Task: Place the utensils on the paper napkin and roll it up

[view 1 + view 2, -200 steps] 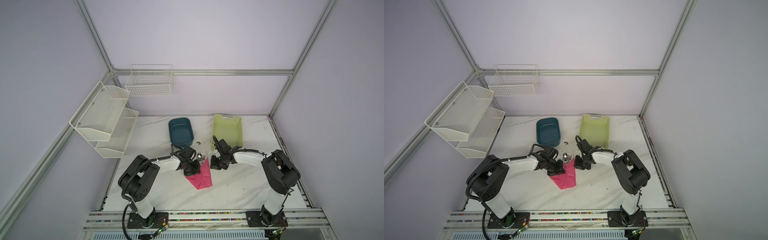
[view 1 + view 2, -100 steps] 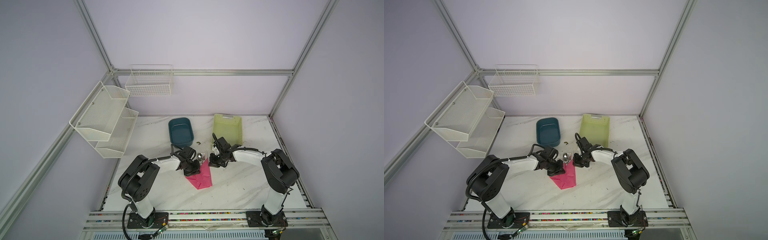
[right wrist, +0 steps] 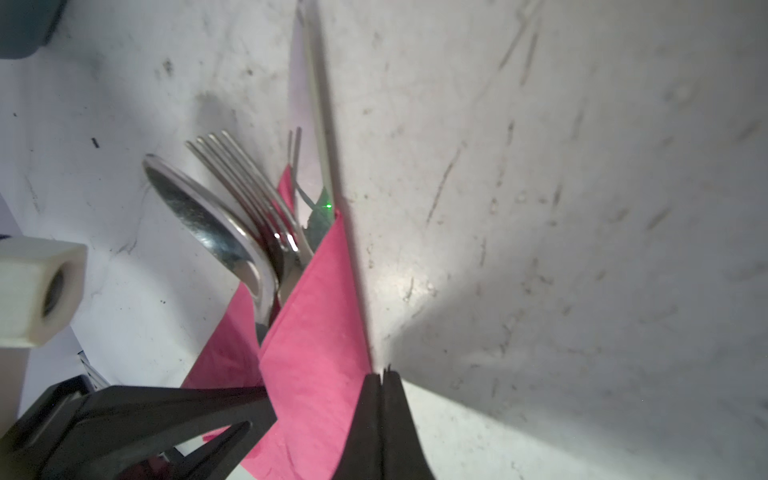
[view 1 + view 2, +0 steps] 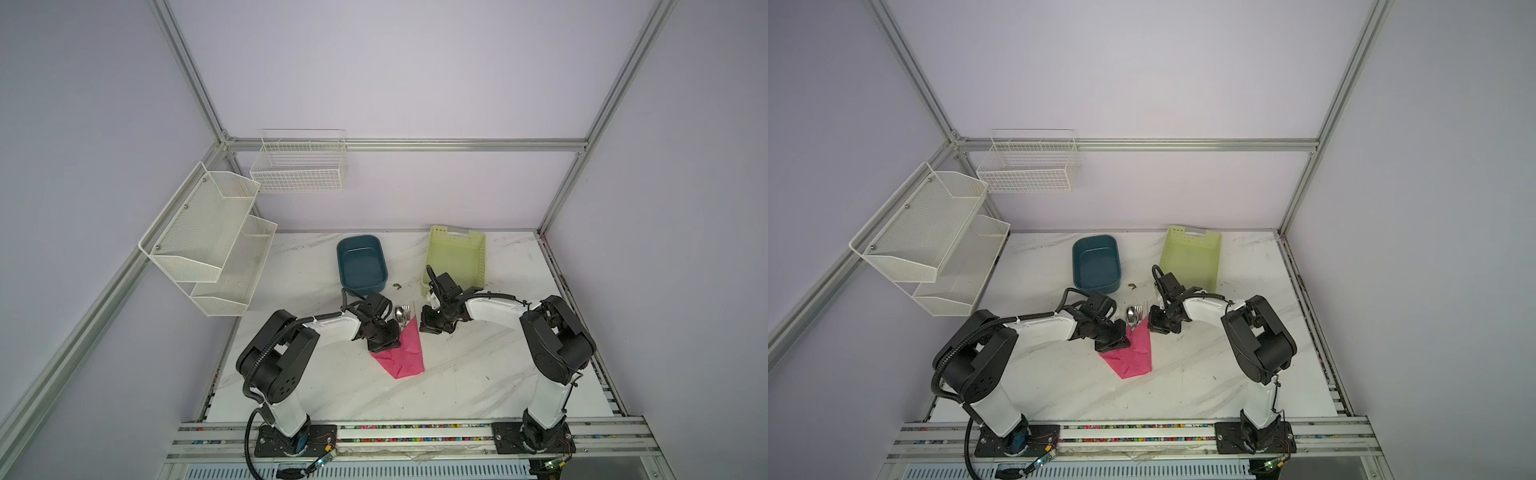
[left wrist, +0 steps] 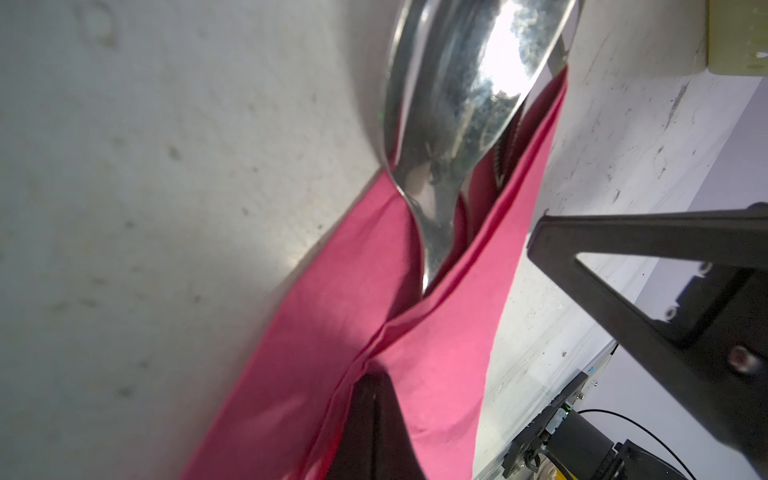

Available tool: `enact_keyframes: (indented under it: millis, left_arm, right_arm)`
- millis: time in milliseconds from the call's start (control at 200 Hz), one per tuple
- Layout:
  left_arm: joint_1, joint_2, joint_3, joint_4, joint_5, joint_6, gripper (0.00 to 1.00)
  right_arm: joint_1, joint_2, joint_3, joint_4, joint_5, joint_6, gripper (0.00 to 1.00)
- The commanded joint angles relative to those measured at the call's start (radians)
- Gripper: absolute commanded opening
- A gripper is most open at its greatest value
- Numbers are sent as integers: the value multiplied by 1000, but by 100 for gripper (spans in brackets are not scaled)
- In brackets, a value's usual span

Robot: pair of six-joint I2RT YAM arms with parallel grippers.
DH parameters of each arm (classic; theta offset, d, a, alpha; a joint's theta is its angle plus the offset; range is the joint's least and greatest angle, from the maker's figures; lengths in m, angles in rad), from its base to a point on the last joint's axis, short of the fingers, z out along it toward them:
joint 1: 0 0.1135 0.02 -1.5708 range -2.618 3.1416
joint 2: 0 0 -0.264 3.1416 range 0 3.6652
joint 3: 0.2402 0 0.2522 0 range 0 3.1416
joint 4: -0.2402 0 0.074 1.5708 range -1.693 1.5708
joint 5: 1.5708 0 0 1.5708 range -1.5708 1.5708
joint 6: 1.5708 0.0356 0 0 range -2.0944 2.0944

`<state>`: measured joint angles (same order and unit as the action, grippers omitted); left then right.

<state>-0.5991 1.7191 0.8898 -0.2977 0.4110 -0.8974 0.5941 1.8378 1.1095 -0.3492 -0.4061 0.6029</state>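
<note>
Position, both top views: the paper napkin (image 4: 401, 353) lies on the table (image 4: 457, 374) between the two arms, folded into a narrow wedge around the utensils (image 4: 402, 312). Its long axis runs front to back. The silver heads stick out of the narrow far end and point toward the gap between the teal tub (image 4: 361, 264) and the green basket (image 4: 455, 257). The left end effector (image 4: 388, 343) sits on the wedge's left flank, the right end effector (image 4: 426, 328) just beside its right edge.

Left wrist view: the bowl of the spoon (image 5: 457, 104) protrudes from the pink fold. The end effector is clenched, its tip at a crease; whether paper is pinched cannot be told.

Right wrist view: spoon, fork (image 3: 245, 183) and knife (image 3: 316, 116) fan out of the fold, handles hidden. The jaws are pressed together, tip touching the napkin's edge.

Comparison with a second before: no shift of napkin, utensils or left arm can be made out; the right arm has moved slightly toward the back.
</note>
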Motion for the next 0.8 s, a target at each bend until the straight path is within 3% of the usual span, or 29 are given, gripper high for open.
enact_keyframes:
  millis: [0,345,465,655,795]
  left_arm:
    - [-4,13,-37,-22,-9,11,2]
    - [-4,11,-35,-24,-9,14,2]
    - [-4,11,-36,-26,-9,14,2]
    - [-4,5,-41,-26,-9,15,2]
    - [-4,7,-42,-26,-9,15,2]
  right_arm:
    - [-5,2,38,-5,-12,-18,0]
    - [-8,82,69,4,-6,-31,0]
    - [-8,81,70,-28,54,-18,0]
    - [-8,16,93,-79,107,-33,0]
    - [7,-47,82,-68,47,-10,0]
